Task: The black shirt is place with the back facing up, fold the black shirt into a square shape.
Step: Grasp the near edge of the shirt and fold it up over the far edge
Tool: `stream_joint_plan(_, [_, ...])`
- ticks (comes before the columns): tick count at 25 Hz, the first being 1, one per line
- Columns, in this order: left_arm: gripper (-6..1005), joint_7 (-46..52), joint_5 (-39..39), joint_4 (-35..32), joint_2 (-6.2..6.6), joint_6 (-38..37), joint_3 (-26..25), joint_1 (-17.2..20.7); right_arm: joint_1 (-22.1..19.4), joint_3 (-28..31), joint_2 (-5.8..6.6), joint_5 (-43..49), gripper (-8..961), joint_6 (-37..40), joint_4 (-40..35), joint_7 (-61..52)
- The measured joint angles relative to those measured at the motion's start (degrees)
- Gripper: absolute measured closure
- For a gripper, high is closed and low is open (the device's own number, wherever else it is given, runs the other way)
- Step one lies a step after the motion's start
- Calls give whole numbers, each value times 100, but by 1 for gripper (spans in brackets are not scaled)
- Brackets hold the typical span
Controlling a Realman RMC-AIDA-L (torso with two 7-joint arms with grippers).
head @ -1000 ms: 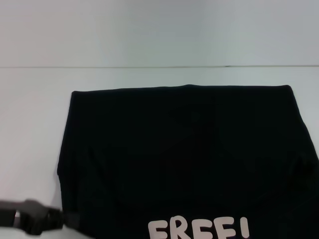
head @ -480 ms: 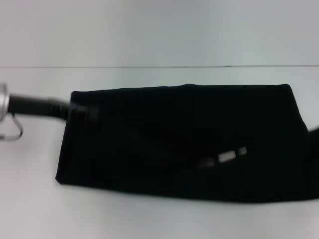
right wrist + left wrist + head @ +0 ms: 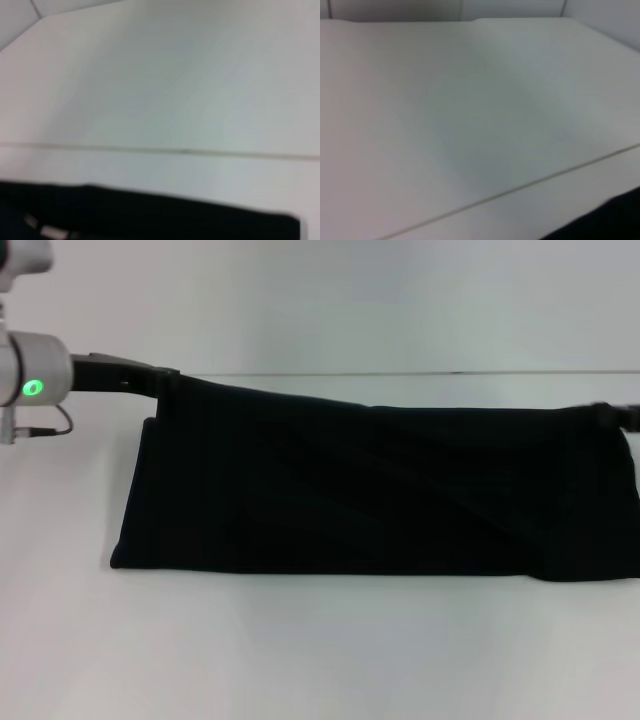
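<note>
Left gripper (image 3: 165,375): at the far left corner of the shirt, reaching in from the left edge of the head view; its black fingers pinch the raised corner of the cloth, clamped on it. A silver wrist with a green light sits behind it.
Right gripper (image 3: 618,412): at the far right corner of the shirt, only a sliver of it showing at the right edge of the head view. It meets the cloth there, but whether its fingers are closed I cannot tell.
Shirt (image 3: 370,495): black, lying across the middle of the table as a long wide band, its near edge flat and straight on the surface. The far edge is lifted at the left corner and slopes down toward the middle, then runs level to the right corner. Soft diagonal folds run from the raised left corner down to the near right. No print shows on the side facing up.
Shirt in the wrist views: a dark corner at the edge of the left wrist view (image 3: 615,220); a dark strip along the edge of the right wrist view (image 3: 165,215).
Table (image 3: 320,660): plain white, a thin seam line running across it beyond the shirt.
</note>
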State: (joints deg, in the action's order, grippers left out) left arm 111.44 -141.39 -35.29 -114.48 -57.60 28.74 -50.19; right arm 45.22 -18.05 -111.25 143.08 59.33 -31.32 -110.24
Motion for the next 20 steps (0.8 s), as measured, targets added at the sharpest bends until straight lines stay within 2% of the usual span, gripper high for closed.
stream_joint_plan(3, [998, 1, -25, 168, -72, 647, 335, -59, 343, -86, -63, -118, 899, -1009, 508, 68])
stream_joint_plan(5, [998, 2, -31, 263, -164, 1235, 690, -71, 659, -197, -193, -155, 898, -1903, 818, 97])
stream_joint_plan(6, [998, 2, -31, 263, -164, 1235, 690, -71, 659, -197, -193, -155, 898, -1903, 818, 97])
stream_joint_plan(9, [999, 4, -32, 320, -208, 1590, 916, -83, 873, -323, -295, -164, 897, -2477, 951, 91])
stream_joint_plan(13, [999, 6, -22, 370, -231, 1919, 991, -95, 989, -448, -336, -208, 895, -2886, 1051, 57])
stream_joint_plan(20, [998, 24, 8, 431, -233, 2156, 950, -77, 961, -477, -274, -425, 893, -3057, 1069, 40])
